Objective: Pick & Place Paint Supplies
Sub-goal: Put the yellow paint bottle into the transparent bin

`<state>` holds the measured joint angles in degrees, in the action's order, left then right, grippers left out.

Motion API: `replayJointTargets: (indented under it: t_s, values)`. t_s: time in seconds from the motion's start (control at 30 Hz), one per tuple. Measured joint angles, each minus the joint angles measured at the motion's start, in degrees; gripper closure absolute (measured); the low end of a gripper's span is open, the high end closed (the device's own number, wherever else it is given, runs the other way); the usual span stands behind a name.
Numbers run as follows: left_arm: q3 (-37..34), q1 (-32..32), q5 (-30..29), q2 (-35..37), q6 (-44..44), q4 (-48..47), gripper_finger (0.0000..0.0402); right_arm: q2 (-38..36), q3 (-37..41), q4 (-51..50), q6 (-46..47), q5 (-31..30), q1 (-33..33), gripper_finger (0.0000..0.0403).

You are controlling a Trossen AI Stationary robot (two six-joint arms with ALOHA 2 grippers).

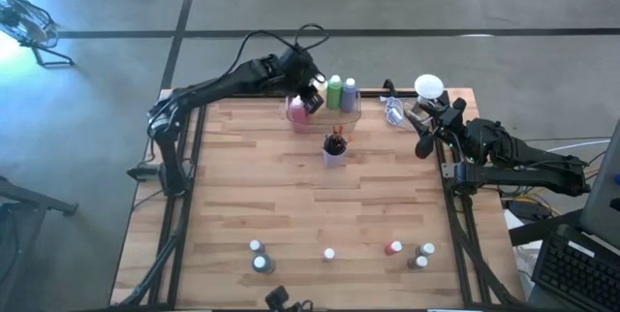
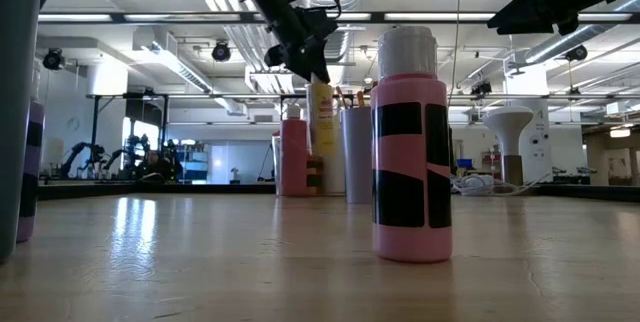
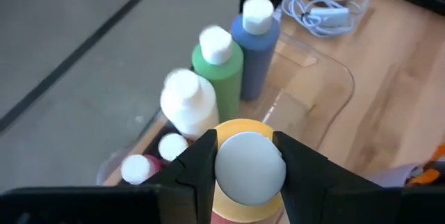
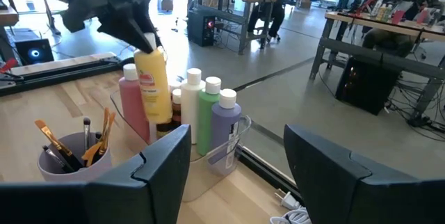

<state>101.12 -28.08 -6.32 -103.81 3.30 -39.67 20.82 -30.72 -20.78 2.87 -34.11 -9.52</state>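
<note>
Claw (image 3: 243, 172) on the left clamps a yellow bottle's white cap (image 3: 249, 168) over the clear bin (image 3: 327, 92) at twelve o'clock, while right claw (image 4: 236, 161) gapes empty at two.

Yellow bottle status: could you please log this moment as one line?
left gripper: shut on yellow bottle | position: above clear bin | right gripper: open, empty, waiting

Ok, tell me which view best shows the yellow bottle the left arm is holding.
The right wrist view: the yellow bottle hangs full length from the left tool above the clear bin. The left wrist view shows only its cap and shoulder. The low view shows most of its length; the high view hides it.
</note>
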Motion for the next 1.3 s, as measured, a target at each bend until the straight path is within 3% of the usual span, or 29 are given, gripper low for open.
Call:
replayJointTargets:
  t_s: [0.87,1.3]
  values:
    - [-0.1,-1.1,2.7,-8.6,-0.2,-0.3,0.0274,0.0,0.0,0.0,0.0,0.0,0.0,0.0093]
    - [0.1,-1.5,4.5,-9.1,0.3,-2.1,0.027,0.0,0.0,0.0,0.0,0.0,0.0,0.0053]
